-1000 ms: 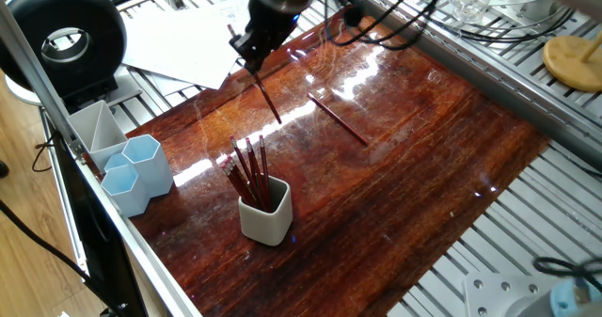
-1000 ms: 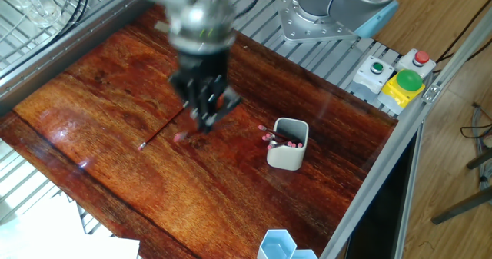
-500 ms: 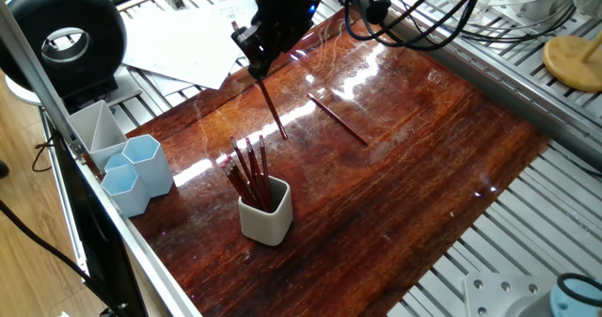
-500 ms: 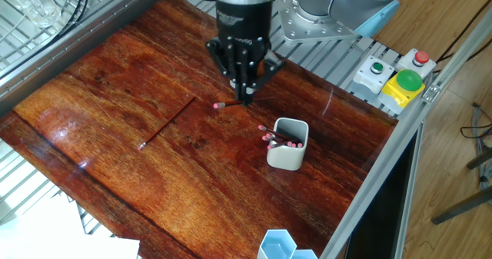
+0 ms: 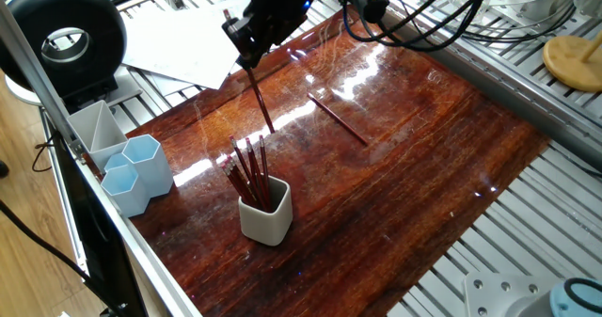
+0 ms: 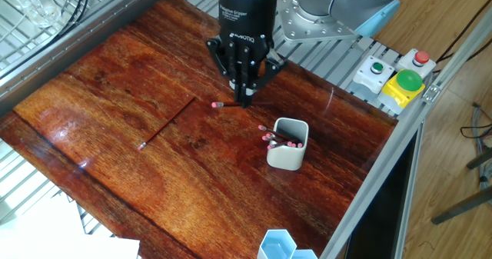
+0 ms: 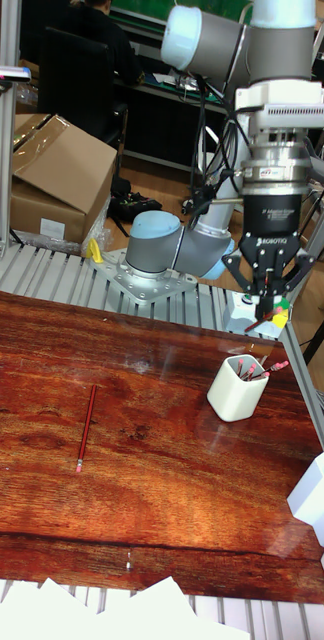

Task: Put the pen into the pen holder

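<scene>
Tool [image 6: 244, 99] clamped on pen [image 5: 261, 101] near top, tip dangling, lifted off bench for drop into pen holder [image 5: 264, 214].

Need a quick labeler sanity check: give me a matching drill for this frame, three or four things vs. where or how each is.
Things:
1. end effector
2. held pen
3. loose pen
4. pen holder

States:
A. lying flat on the table, apart from the rest
B. standing upright with several pens inside
C. shut on a pen, above the table
D. hanging tilted, in the air, not yet in the cup

Pairs: 1-C, 2-D, 3-A, 4-B
</scene>
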`<action>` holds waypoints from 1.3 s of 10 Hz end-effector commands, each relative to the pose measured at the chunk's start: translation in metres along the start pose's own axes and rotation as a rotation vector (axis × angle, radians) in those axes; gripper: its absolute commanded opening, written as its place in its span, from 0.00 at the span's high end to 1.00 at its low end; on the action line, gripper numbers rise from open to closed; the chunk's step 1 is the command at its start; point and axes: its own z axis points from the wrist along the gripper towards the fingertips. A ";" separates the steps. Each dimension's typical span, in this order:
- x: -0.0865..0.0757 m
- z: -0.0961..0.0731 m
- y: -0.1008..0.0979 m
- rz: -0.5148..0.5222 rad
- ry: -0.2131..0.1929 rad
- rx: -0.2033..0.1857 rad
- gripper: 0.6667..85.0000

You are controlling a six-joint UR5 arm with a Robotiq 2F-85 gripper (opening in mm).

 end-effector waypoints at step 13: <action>0.060 -0.026 0.000 -0.066 0.072 0.080 1.00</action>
